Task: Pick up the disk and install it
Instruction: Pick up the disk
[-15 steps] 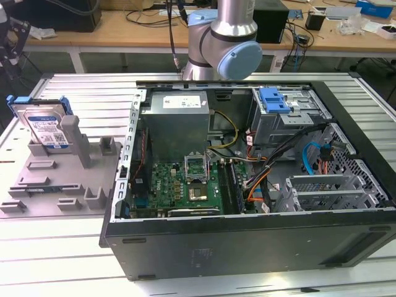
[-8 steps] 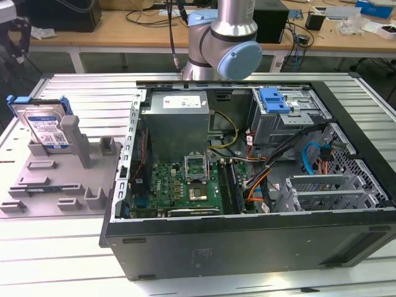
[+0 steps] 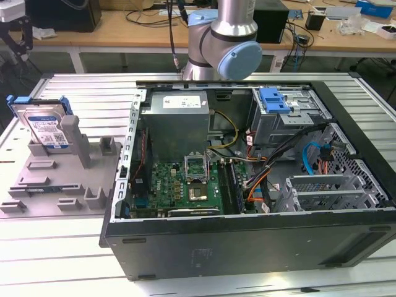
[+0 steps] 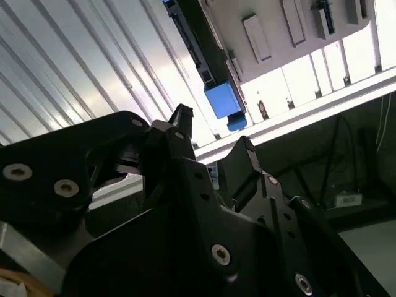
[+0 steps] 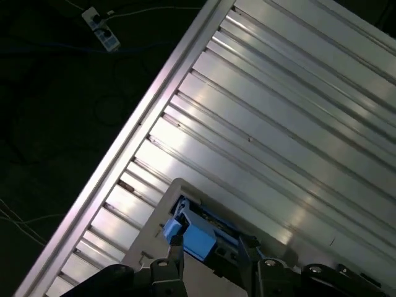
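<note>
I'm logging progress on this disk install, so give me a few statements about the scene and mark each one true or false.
1. The disk stands upright in the grey fixture on the exterior view's left. True.
2. The disk sits inside the computer case. False: it is outside the case, in the fixture.
3. The gripper is shut on the disk. False: in the second wrist view its fingers stand apart and hold nothing.
4. The computer case lies open, its motherboard showing. True.
</note>
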Available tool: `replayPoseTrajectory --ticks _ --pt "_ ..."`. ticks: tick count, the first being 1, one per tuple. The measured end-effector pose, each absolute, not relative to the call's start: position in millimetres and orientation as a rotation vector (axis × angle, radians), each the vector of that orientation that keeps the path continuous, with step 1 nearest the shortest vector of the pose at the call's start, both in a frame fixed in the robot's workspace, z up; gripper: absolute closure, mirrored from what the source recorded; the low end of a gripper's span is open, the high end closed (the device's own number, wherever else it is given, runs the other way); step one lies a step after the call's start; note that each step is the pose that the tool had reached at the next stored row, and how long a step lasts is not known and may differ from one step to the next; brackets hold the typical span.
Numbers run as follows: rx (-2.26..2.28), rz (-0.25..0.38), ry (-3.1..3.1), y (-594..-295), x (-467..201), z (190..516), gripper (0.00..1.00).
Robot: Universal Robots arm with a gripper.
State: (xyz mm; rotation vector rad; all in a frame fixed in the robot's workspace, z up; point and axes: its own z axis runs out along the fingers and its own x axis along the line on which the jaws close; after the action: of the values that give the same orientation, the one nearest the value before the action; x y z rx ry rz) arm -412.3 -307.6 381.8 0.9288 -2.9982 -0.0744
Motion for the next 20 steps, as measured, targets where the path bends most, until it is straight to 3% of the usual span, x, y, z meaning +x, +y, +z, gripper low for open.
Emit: replayPoseTrajectory --ticks 20 --pt "1.678 -0.069 -2.637 -307.6 -410.3 381.6 0.52"
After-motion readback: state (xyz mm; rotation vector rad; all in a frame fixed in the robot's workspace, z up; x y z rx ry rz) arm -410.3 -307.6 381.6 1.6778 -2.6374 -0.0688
